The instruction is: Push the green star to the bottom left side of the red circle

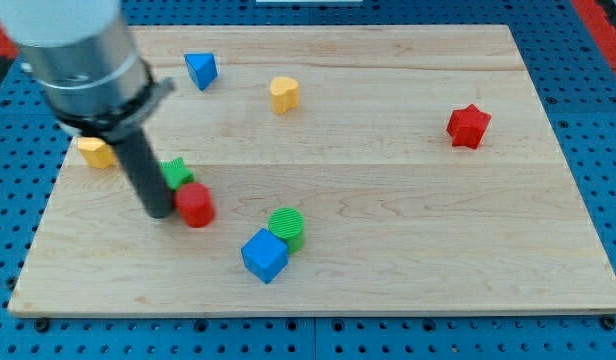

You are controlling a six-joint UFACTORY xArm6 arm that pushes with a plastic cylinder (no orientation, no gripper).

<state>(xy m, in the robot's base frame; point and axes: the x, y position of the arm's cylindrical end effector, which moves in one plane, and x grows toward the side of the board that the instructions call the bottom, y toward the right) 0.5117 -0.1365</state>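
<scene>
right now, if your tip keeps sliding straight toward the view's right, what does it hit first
My tip sits just left of the red circle, apparently touching it, so that comes first. The green star lies just above the line and is probably missed. Depth is hard to judge.

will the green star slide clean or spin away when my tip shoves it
The green star looks squat and flat-bottomed, so it should slide, not roll. Its points may make it spin off my tip. The red circle touching it will probably get dragged along.
</scene>
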